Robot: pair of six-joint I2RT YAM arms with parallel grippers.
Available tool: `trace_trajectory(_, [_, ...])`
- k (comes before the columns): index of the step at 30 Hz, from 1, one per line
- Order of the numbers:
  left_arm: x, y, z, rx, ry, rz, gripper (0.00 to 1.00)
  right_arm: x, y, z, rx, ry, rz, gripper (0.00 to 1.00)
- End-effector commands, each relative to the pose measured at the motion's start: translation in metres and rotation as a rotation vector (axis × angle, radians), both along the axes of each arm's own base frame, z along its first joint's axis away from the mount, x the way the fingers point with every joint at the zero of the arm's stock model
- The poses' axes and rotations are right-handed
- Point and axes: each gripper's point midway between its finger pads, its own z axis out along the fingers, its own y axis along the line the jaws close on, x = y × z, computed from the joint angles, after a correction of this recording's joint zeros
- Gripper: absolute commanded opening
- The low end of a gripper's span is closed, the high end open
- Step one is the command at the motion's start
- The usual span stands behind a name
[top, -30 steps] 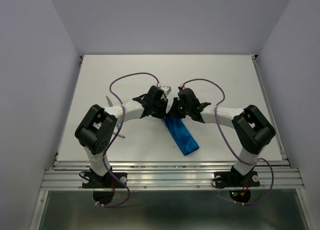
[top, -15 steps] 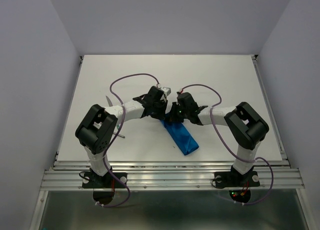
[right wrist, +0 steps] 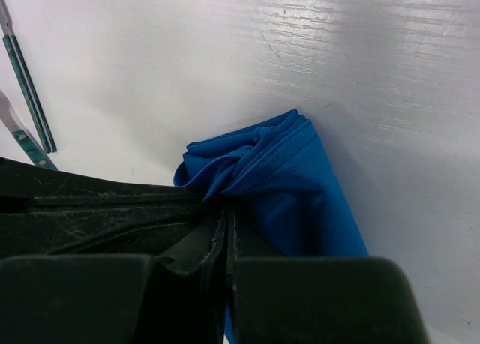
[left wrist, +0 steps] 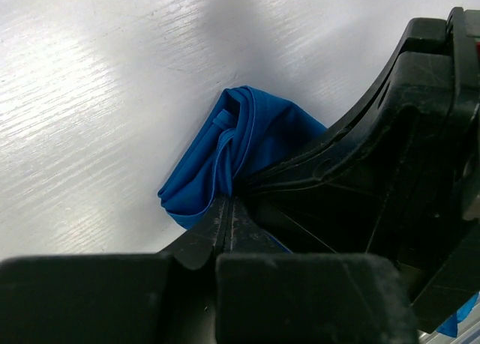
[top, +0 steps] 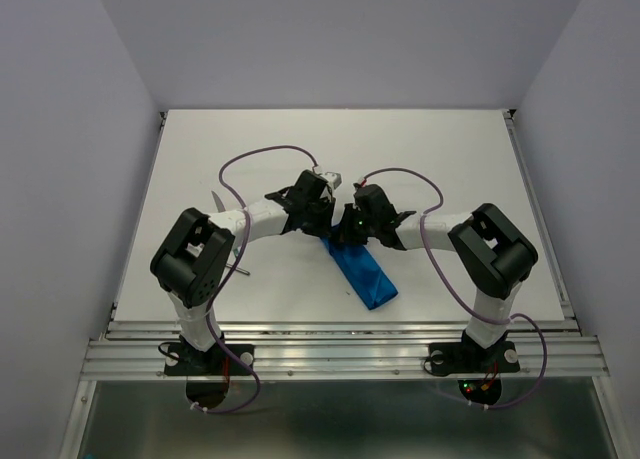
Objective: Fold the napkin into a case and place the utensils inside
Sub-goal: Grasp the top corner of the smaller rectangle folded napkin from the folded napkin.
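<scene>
The napkin (top: 364, 272) lies folded as a narrow bright blue case in the middle of the table, running from the grippers toward the near right. Both grippers meet at its far end. My left gripper (top: 326, 229) is shut on the bunched cloth (left wrist: 229, 145), its tips (left wrist: 227, 199) pinching a fold. My right gripper (top: 346, 235) is shut on the same end (right wrist: 259, 160) from the other side, its tips (right wrist: 226, 209) closed on the layers. The utensils lie left of the case: a teal-handled one (right wrist: 27, 89) and a second piece (right wrist: 21, 138). In the top view one end (top: 217, 200) shows beside the left arm.
The white table (top: 440, 149) has raised rails at left and right and a metal frame at the near edge. Purple cables loop above both wrists. The left forearm (top: 255, 219) lies over part of the utensils.
The right arm's elbow has swung left and its gripper has closed in on the cloth's far end. The left arm and the case have hardly moved.
</scene>
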Motion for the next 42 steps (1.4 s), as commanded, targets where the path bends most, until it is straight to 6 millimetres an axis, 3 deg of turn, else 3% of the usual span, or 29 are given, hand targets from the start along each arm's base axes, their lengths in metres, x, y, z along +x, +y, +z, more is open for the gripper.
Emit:
trace_trajectory(1, [0.017, -0.011, 0.033, -0.08, -0.067, 0.006, 0.0, -0.005, -0.01, -0.012, -0.056, 0.007, -0.006, 0.01])
trace_trajectory(7, [0.017, -0.014, 0.04, -0.117, -0.068, -0.006, 0.0, -0.005, -0.01, -0.014, -0.06, 0.01, -0.007, 0.02])
trace_trajectory(18, [-0.003, -0.026, 0.049, -0.205, -0.03, -0.098, 0.0, 0.01, 0.004, -0.005, -0.042, -0.011, 0.006, 0.01])
trace_trajectory(23, [-0.001, -0.02, 0.04, -0.186, -0.023, -0.077, 0.0, 0.005, 0.001, 0.024, 0.005, -0.067, 0.015, 0.06])
trace_trajectory(24, [-0.001, -0.021, 0.039, -0.187, -0.021, -0.079, 0.0, 0.007, 0.001, 0.043, 0.029, -0.106, 0.01, 0.07])
trace_trajectory(29, [0.0, -0.02, 0.038, -0.186, -0.022, -0.075, 0.0, 0.005, -0.013, 0.069, 0.037, -0.187, -0.031, 0.1])
trace_trajectory(32, [0.001, -0.02, 0.039, -0.188, -0.025, -0.078, 0.0, 0.002, -0.02, 0.071, 0.03, -0.196, -0.046, 0.1])
trace_trajectory(36, [0.001, -0.019, 0.04, -0.191, -0.027, -0.078, 0.0, -0.004, -0.025, 0.053, 0.004, -0.158, -0.055, 0.09])
trace_trajectory(42, [0.001, -0.018, 0.044, -0.198, -0.031, -0.077, 0.0, -0.012, -0.015, 0.032, 0.026, -0.094, -0.009, 0.09])
